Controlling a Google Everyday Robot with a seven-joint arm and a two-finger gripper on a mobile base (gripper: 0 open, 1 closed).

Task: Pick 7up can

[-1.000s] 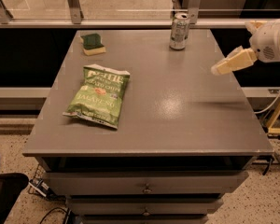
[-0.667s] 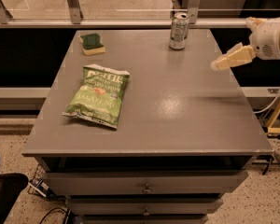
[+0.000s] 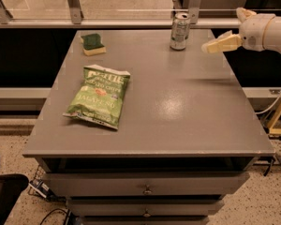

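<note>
The 7up can (image 3: 180,30), a small silver-and-green can with a shiny top rim, stands upright at the far edge of the grey table (image 3: 187,102), right of centre. My gripper (image 3: 222,30) hovers above the table's far right corner, a short way right of the can and not touching it. Its cream fingers (image 3: 220,44) are spread apart and hold nothing; the lower one points left towards the can. The white arm reaches in from the right edge of the view.
A green jalapeño chip bag (image 3: 99,96) lies flat on the left half of the table. A green-and-yellow sponge (image 3: 93,43) sits at the far left corner. A metal rail (image 3: 122,21) runs behind the table. Drawers (image 3: 145,184) are below the front edge.
My gripper has moved back across the table's right edge and a little left, closer to the can. The can, bag and sponge have not moved.
</note>
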